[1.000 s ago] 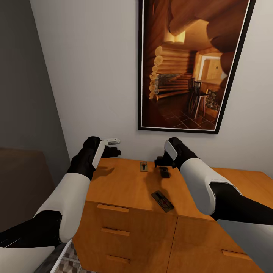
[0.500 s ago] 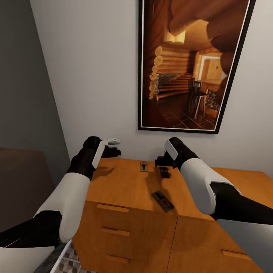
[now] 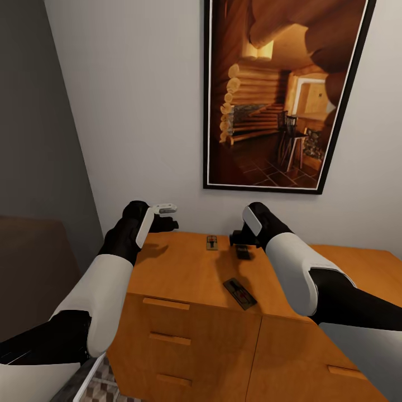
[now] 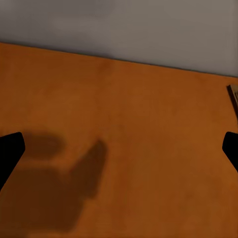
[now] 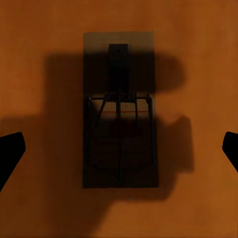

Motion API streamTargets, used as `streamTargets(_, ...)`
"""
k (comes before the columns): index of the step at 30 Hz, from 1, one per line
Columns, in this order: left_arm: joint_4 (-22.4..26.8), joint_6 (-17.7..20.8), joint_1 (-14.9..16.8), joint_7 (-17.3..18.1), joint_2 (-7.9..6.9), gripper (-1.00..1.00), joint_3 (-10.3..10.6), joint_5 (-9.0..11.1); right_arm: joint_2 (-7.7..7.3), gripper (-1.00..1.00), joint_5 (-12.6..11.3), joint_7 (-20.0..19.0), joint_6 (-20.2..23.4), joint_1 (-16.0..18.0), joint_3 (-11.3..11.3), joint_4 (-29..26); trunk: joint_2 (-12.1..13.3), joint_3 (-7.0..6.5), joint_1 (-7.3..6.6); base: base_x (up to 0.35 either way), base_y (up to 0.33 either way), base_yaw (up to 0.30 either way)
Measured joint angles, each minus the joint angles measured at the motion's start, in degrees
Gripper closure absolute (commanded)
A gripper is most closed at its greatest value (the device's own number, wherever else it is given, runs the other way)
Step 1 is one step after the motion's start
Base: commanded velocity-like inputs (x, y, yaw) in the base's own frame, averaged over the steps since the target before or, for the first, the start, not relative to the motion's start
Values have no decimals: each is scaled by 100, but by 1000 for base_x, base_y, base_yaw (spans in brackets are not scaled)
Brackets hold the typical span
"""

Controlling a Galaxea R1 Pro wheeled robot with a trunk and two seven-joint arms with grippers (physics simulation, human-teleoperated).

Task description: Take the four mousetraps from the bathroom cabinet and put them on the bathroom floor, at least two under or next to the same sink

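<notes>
Orange-brown cabinet [image 3: 184,273] top: right claw [image 3: 241,244] spread wide, half-hiding one mousetrap [image 5: 119,111]; left claw [image 3: 170,225] likewise wide.

Both arms forward, jaws wide

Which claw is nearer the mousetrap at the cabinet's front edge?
Right. The right claw hangs behind that mousetrap, above another trap; the left claw is farther, off toward the back-left.

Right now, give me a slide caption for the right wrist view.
Open right gripper poised above a mousetrap lying flat in shadow on the orange-brown cabinet top.
</notes>
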State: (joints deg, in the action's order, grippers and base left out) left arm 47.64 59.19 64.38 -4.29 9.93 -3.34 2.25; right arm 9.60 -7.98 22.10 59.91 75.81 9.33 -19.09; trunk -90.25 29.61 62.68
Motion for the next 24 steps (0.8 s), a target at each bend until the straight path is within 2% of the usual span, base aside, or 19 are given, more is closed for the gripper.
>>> streamTargets(2,2,0,0,0,0,-100,3,-1,2,-100,2,7,0,0,-13,0,-80,36,44,0,0,0)
streamTargets(16,3,0,0,-1,0,-100,0,-6,5,-100,13,22,0,0,-50,4,-82,36,45,0,0,0)
streamTargets(22,3,0,0,-1,0,-100,0,-13,5,-100,12,28,0,0,-50,5,-321,144,176,0,0,0)
streamTargets(24,3,0,0,-1,0,-100,0,-12,6,-100,12,30,0,0,-51,7,-323,144,176,0,0,0)
